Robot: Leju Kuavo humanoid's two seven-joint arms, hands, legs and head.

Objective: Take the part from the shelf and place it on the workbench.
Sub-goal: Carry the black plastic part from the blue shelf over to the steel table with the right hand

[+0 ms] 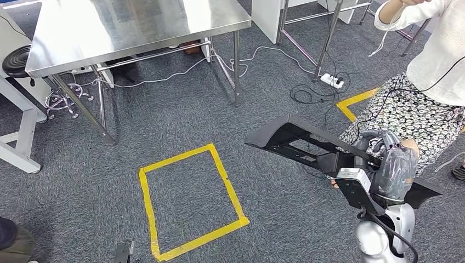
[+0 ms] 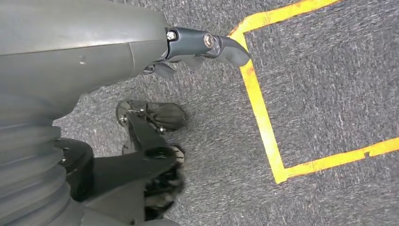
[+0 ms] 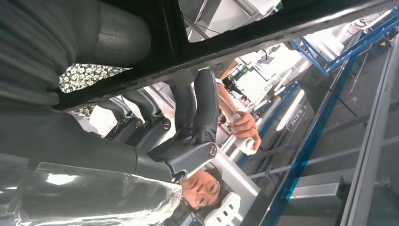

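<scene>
Head view: the right hand (image 1: pixel 384 150) wrapped its fingers (image 3: pixel 202 108) around the black part (image 1: pixel 296 139), held still above the carpet; the left hand's (image 2: pixel 202 44) fingers couldn't be judged.

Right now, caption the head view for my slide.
Right robot hand holds long black plastic part above grey carpet, near yellow tape square and steel workbench.
</scene>
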